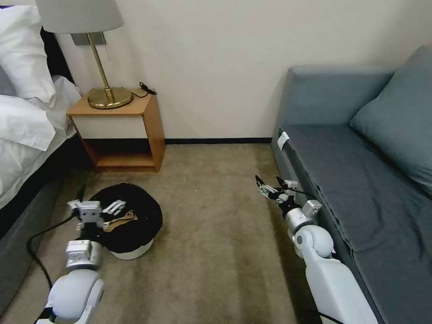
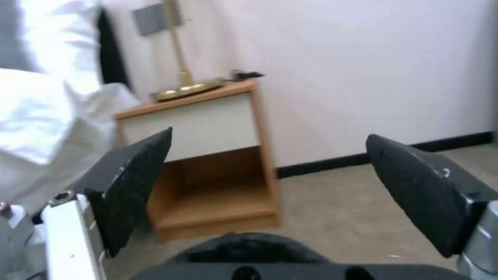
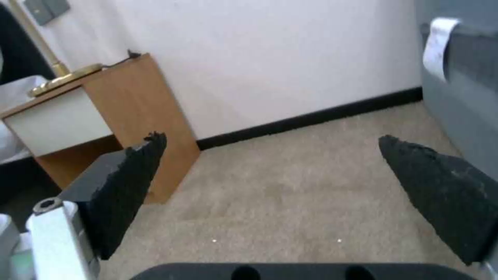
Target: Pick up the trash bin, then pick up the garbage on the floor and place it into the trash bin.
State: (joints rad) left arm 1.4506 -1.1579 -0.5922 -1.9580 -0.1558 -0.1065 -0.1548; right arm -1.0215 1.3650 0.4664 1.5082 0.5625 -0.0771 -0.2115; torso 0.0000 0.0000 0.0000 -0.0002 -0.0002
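The trash bin (image 1: 135, 249), white with a black bag (image 1: 144, 211) draped over its rim, stands on the carpet in front of the nightstand. A tan crumpled piece of garbage (image 1: 122, 220) lies inside the bag. My left gripper (image 1: 94, 207) hovers over the bin's near left rim, open and holding nothing. In the left wrist view the wide-apart fingers (image 2: 132, 186) frame the nightstand, with the bag's black edge (image 2: 249, 245) just below them. My right gripper (image 1: 271, 186) hangs open above the carpet beside the sofa's front edge, its fingertips (image 3: 130, 186) empty.
A wooden nightstand (image 1: 135, 130) with a brass lamp (image 1: 108, 96) stands against the wall. The bed (image 1: 27, 135) runs along the left and a grey sofa (image 1: 360, 180) along the right. Open carpet (image 1: 216, 216) lies between them. A black cable (image 1: 33, 252) trails by the left arm.
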